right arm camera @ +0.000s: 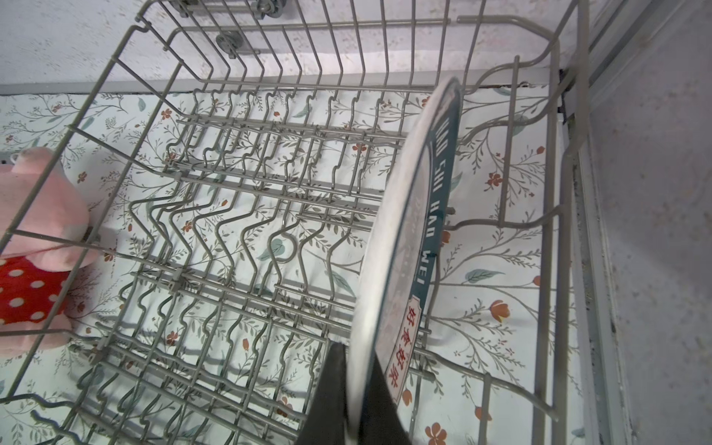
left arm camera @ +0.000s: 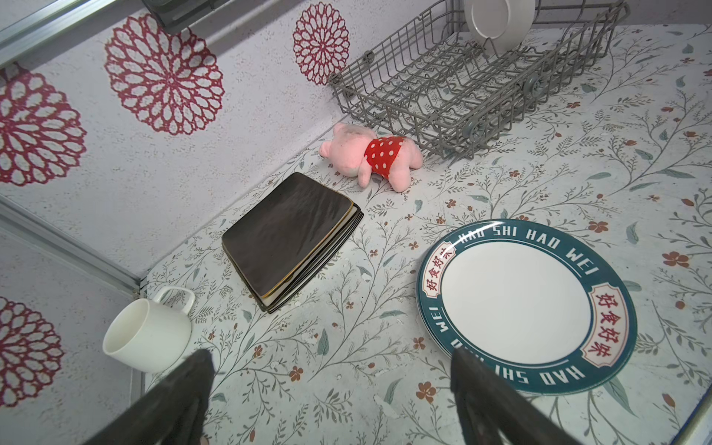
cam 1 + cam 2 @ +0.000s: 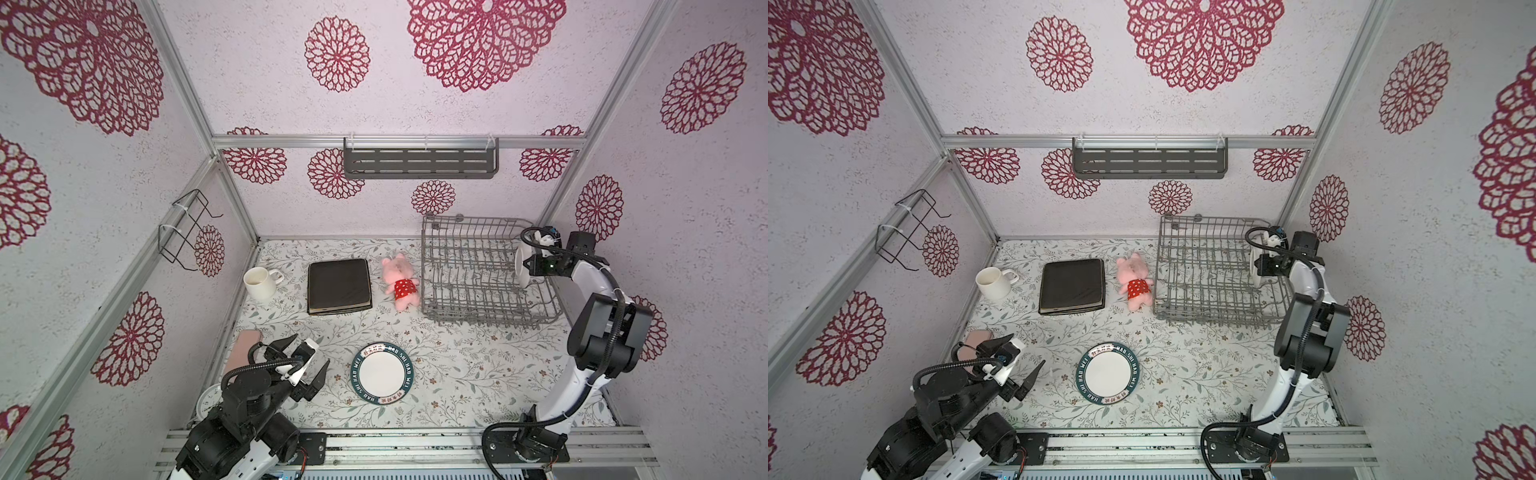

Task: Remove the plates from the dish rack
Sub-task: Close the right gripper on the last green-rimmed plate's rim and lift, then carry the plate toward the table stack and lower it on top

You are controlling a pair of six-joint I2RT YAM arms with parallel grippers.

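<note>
The grey wire dish rack (image 3: pixel 457 316) (image 3: pixel 1200 319) stands at the back right. One round white plate with a teal printed rim (image 1: pixel 400 239) (image 3: pixel 521 266) (image 2: pixel 497 23) stands upright in its right end. My right gripper (image 1: pixel 356 358) (image 3: pixel 528 266) is shut on that plate's upper rim, one finger on each face. A matching round plate (image 3: pixel 382 374) (image 2: pixel 516 300) lies flat on the table at the front middle. A stack of square plates, a dark one on top (image 3: pixel 338 284) (image 2: pixel 285 235), lies at the back left. My left gripper (image 3: pixel 308 352) (image 2: pixel 331 358) hangs open and empty just left of the flat plate.
A white mug (image 3: pixel 259 282) stands at the far left and a pink plush pig (image 3: pixel 401 280) lies between the square stack and the rack. A pink object (image 3: pixel 245 345) and a white round object (image 3: pixel 208 401) sit beside the left arm. A slotted shelf (image 3: pixel 419 160) and a wire holder (image 3: pixel 187 226) hang on the walls.
</note>
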